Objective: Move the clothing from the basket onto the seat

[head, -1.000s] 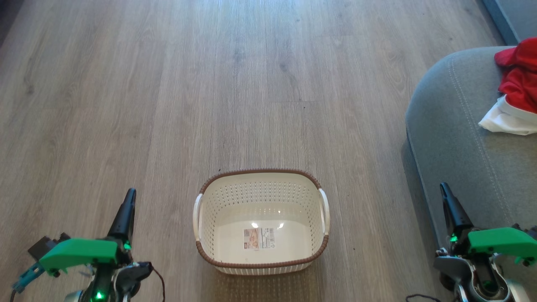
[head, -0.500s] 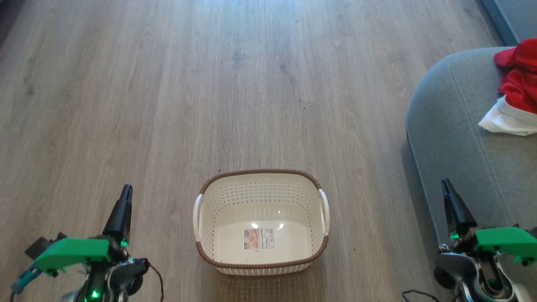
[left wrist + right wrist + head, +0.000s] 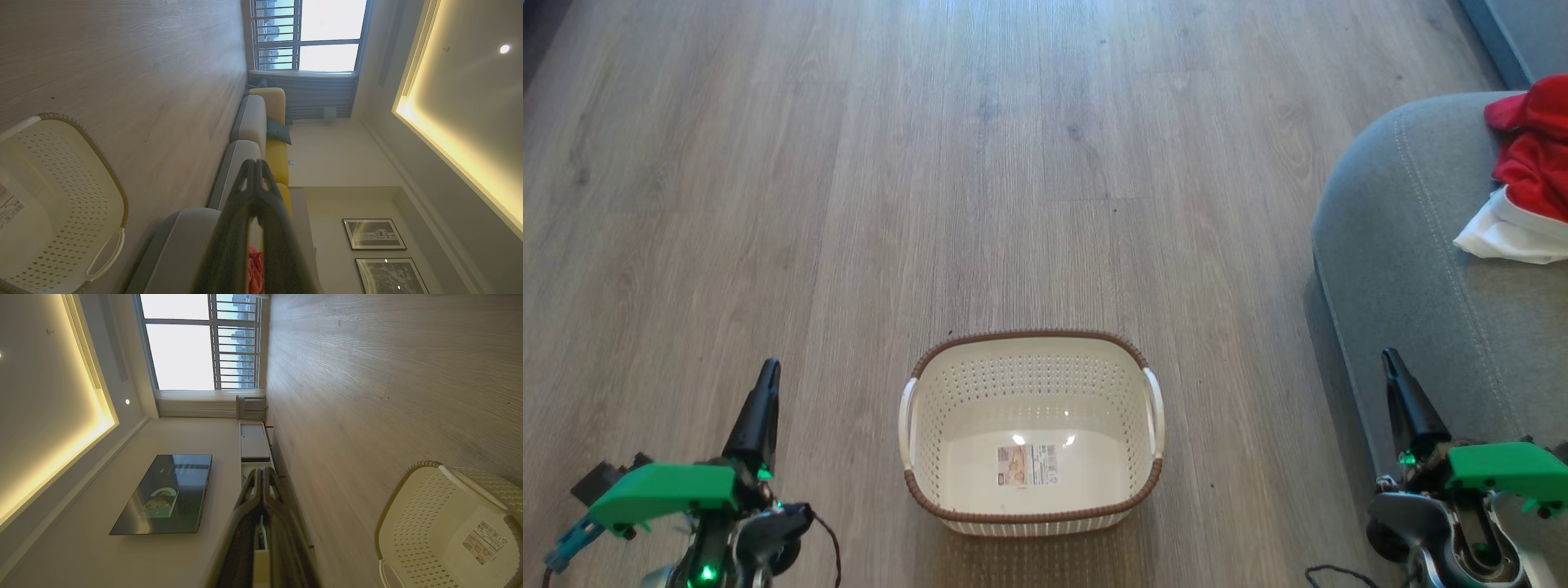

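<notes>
— On the right, has the clothing (image 3: 1531, 155) moved?
— No, it stays heaped on the seat (image 3: 1413, 245), at its far edge; the basket (image 3: 1029, 333) stays near, centre. But the left gripper (image 3: 767, 367) has risen slightly, the right gripper (image 3: 1387, 355) too. Both are pinched closed, gripping nothing.

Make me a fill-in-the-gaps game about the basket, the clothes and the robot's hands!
Apart from a sticker, the basket is ____.
The clothing lying on the seat is white and ____.
The left gripper and the right gripper are both ____.
Missing words: empty; red; shut.
</notes>
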